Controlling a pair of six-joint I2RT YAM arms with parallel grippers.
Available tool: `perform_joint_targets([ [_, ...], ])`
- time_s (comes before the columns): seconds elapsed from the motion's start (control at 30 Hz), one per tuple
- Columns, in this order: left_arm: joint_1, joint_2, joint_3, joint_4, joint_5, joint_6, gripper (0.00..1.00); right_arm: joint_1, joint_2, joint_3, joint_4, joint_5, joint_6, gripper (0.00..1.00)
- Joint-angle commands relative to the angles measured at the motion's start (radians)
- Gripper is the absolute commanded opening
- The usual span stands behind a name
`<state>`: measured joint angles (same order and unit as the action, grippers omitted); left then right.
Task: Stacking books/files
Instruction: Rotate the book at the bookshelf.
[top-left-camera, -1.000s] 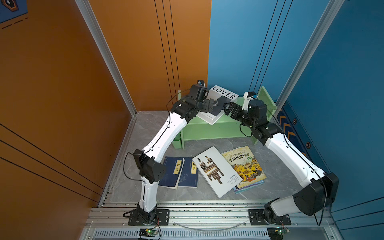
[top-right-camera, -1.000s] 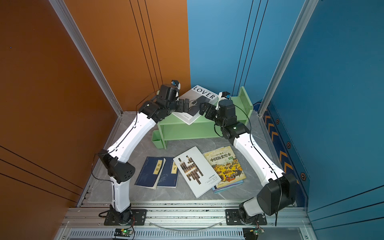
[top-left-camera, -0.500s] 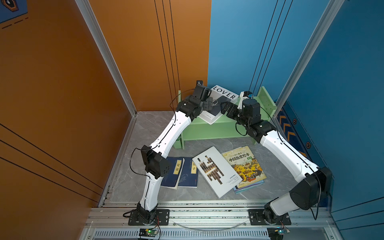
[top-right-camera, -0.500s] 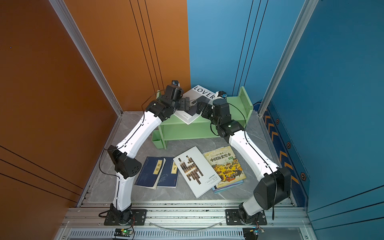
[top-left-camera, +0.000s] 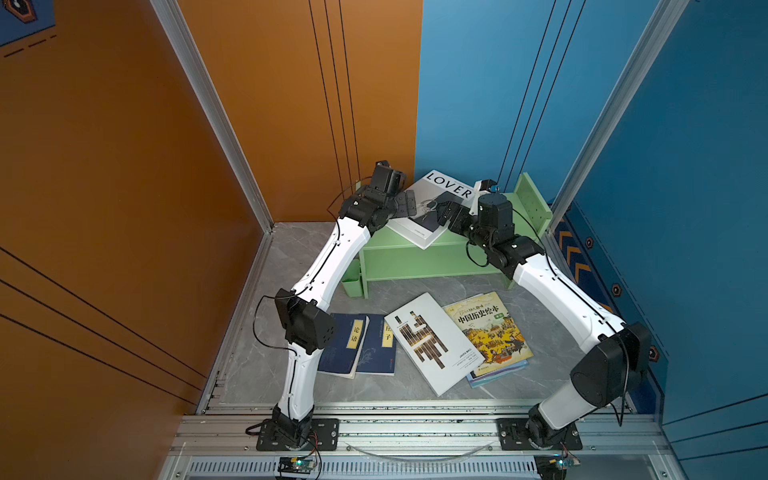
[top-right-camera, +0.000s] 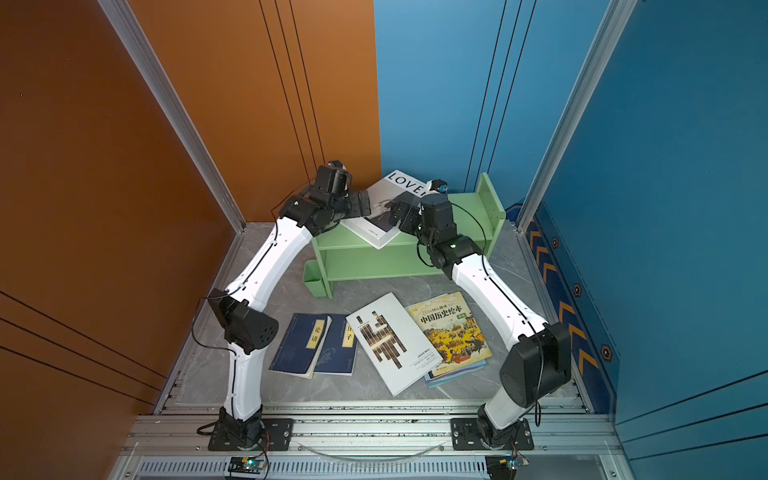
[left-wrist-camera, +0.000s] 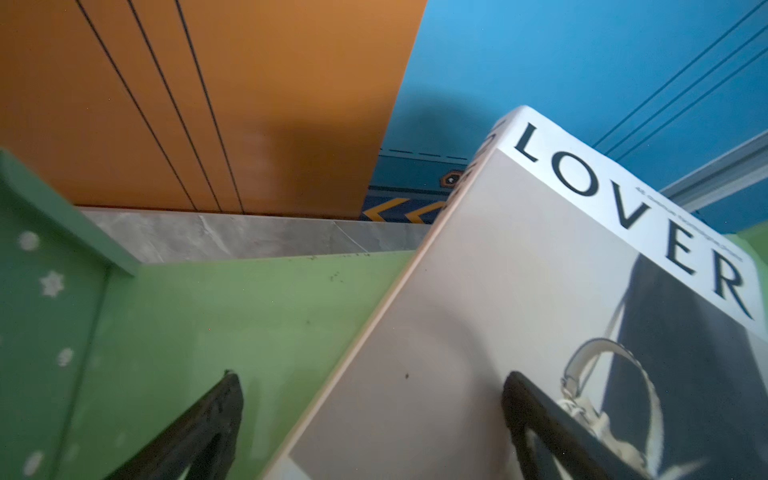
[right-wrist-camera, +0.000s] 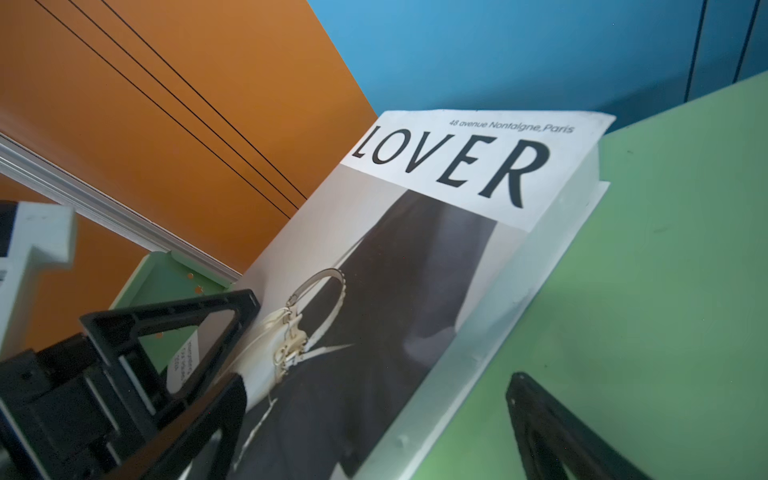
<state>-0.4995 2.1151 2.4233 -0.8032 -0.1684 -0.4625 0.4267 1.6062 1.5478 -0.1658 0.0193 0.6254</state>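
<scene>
Though still wide open, fingers (left-wrist-camera: 226, 399) closer astride LOVER book (left-wrist-camera: 498, 291)

White book (right-wrist-camera: 415, 270): "LOVER", "48 avenue Nontaigne, Paris"; yellow picture book (top-left-camera: 488, 332): "中国历史绘本"; navy book (top-left-camera: 338, 353): "论语".

Even, bright light; wrist views soft-focused, shadows faint.

the book (right-wrist-camera: 415, 270) lies on the shelf (right-wrist-camera: 665, 270). the right gripper (right-wrist-camera: 376, 382) gapes wide astride its edge. the left gripper (right-wrist-camera: 208, 328) is at the opposite edge.
</scene>
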Motion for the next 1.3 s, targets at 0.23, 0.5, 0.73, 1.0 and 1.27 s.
perform_joint_targets([
  [0.23,-0.123,-0.104,-0.068,-0.045,0.247,-0.036,0.98,-0.131,0.044,0.069,-0.030,-0.227,0.007,1.00],
  [0.5,-0.263,-0.099,-0.078,-0.043,0.273,-0.027,0.98,-0.216,0.082,0.114,-0.084,-0.517,-0.076,1.00],
  [0.73,-0.352,-0.106,-0.076,-0.018,0.292,-0.020,0.98,-0.236,0.110,0.170,-0.145,-0.536,-0.189,1.00],
  [1.0,-0.329,-0.197,-0.153,-0.019,0.231,0.019,0.98,-0.343,0.091,0.222,-0.175,-0.369,-0.199,1.00],
  [1.27,-0.216,-0.222,-0.155,0.004,0.165,0.120,0.98,-0.314,-0.042,0.140,-0.249,-0.125,-0.190,1.00],
])
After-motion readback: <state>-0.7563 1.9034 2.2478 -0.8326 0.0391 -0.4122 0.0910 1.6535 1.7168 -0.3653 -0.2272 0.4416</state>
